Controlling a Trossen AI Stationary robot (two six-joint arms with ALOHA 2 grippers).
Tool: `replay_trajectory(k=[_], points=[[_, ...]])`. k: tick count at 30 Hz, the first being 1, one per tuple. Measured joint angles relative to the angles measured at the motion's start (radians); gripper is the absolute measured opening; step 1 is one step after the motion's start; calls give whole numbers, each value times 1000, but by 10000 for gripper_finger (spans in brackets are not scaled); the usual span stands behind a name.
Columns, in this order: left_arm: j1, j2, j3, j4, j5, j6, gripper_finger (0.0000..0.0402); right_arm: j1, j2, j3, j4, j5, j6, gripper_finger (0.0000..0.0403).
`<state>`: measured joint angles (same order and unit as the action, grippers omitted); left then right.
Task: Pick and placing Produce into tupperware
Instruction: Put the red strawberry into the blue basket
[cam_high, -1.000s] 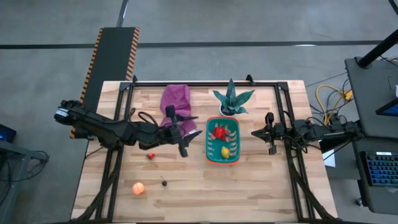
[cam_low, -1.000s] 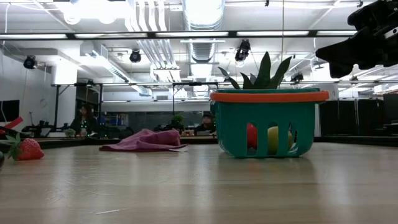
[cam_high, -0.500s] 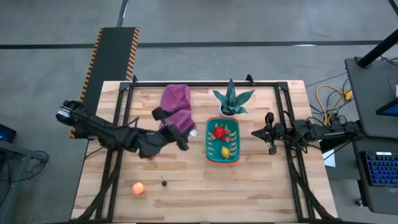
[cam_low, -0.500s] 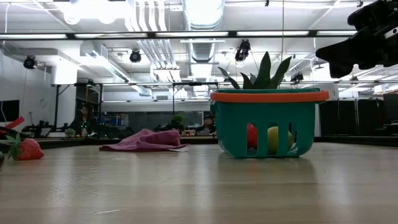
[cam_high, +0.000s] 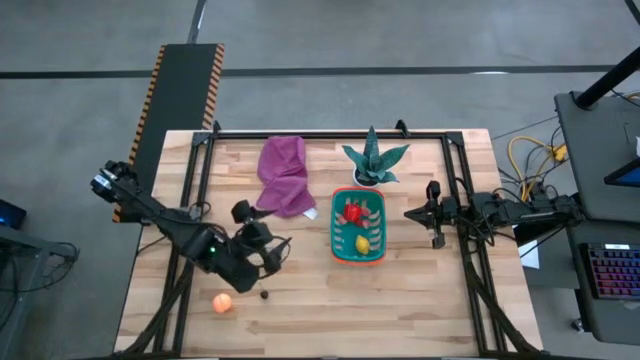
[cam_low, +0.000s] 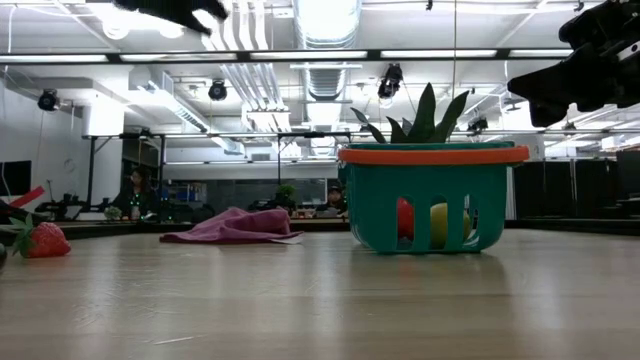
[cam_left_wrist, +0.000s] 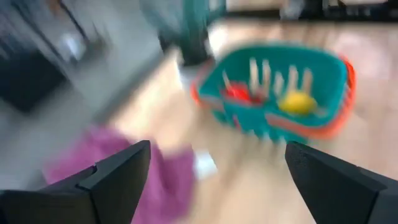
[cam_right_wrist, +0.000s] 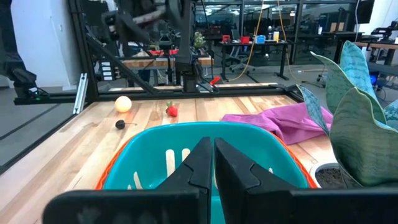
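— Dark and hard-edged, those two fingers on the left gripper (cam_high: 272, 256): how do they stand?

— Wide apart, with nothing between them. It hangs over the pale wooden table (cam_high: 420, 300), left of centre, high up and behind a tiny dark piece (cam_high: 264, 294) with a thin stem. The right gripper (cam_high: 432, 225) waits at the table's right, fingers pressed flat together, empty.

— And the fruit nearest it?

— A round, smooth orange ball (cam_high: 222, 303) lies near the front left, close to the dark piece but not touching. A small red strawberry (cam_low: 44, 240) with green leaves (seen clearly from table height) sits at the far left of that level view; from above the arm hides it.

— Where is the tupperware?

— Right of centre: a teal basket (cam_high: 336, 245) of glossy plastic, slotted walls, orange rim, rounded corners. Its long axis runs near to far across the table. Inside lie a red fruit (cam_high: 353, 213) toward the far end and a yellow lemon (cam_high: 361, 243) toward the near end, the lemon's length roughly along the basket.

— Beyond that?

— A crumpled purple cloth (cam_high: 284, 174) lies soft and folded at the far side, left of a spiky green plant (cam_high: 374, 158) in a white pot just behind the basket.
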<state>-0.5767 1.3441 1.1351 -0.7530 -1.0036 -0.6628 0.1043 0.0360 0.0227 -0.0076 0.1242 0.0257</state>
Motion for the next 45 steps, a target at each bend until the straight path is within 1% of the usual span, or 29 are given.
replay_trajectory(k=[3,5,10,12,18,22,24,26,30,38,43,45], points=[[0,1,-8,-136,175,-262,356,0,0,0,0,0,0,9],[0,12,-21,-216,278,-391,356,0,0,0,0,0,0,9],[0,57,-33,-381,479,-616,356,0,0,0,0,4,0,9],[1,76,-33,-401,541,-678,356,0,0,0,0,5,0,9],[6,121,-33,-436,660,-822,356,0,0,0,1,8,-1,9],[13,154,-34,-542,672,-930,356,0,0,0,1,8,-7,9],[18,171,-42,-577,682,-952,356,0,0,0,1,8,-19,9],[27,183,-52,-568,701,-950,356,0,0,0,1,8,-25,9],[44,212,-63,-554,729,-912,356,0,0,0,1,8,-26,9],[95,231,-113,-407,789,-749,356,0,0,0,1,8,-26,9],[117,230,-155,-404,809,-744,356,0,2,0,1,8,-26,9],[126,229,-180,-376,825,-741,356,0,3,0,1,8,-26,9]])
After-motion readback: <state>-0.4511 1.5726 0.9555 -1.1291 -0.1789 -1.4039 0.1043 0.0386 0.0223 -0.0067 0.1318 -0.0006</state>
